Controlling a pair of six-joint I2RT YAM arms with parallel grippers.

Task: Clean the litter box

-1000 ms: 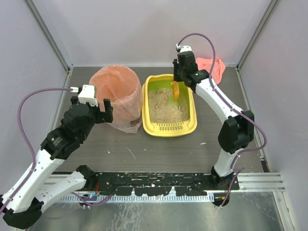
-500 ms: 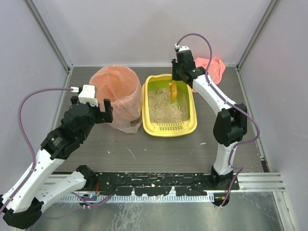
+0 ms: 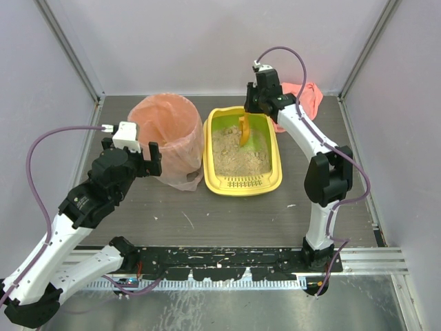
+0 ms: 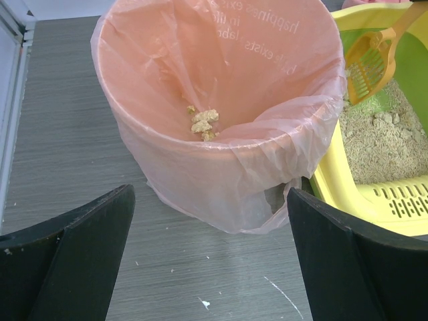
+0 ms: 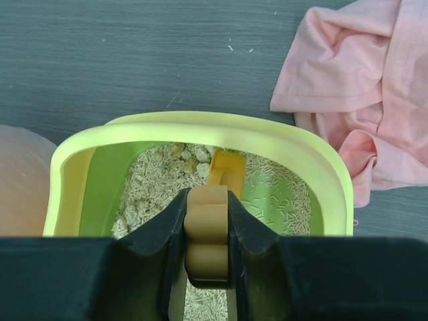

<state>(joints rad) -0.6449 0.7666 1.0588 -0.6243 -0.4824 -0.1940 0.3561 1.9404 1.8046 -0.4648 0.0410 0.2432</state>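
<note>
The yellow litter box (image 3: 242, 185) sits mid-table, green inside, with beige litter (image 3: 238, 155) and its slotted rim toward me. It also shows in the right wrist view (image 5: 200, 127) and the left wrist view (image 4: 348, 194). My right gripper (image 5: 207, 227) is shut on the handle of an orange scoop (image 3: 244, 129). The scoop's head (image 5: 226, 171) hangs just above the litter at the box's far end, beside some clumps (image 5: 187, 155). My left gripper (image 4: 210, 267) is open and empty, high over the table just in front of the bin.
A round bin lined with a pink bag (image 3: 165, 138) stands left of the box, touching it, with a few litter clumps (image 4: 204, 122) inside. A pink cloth (image 3: 303, 96) lies at the back right. Grey walls enclose the table.
My right gripper has moved the scoop toward the far end of the box and a little left. The left arm has not moved.
</note>
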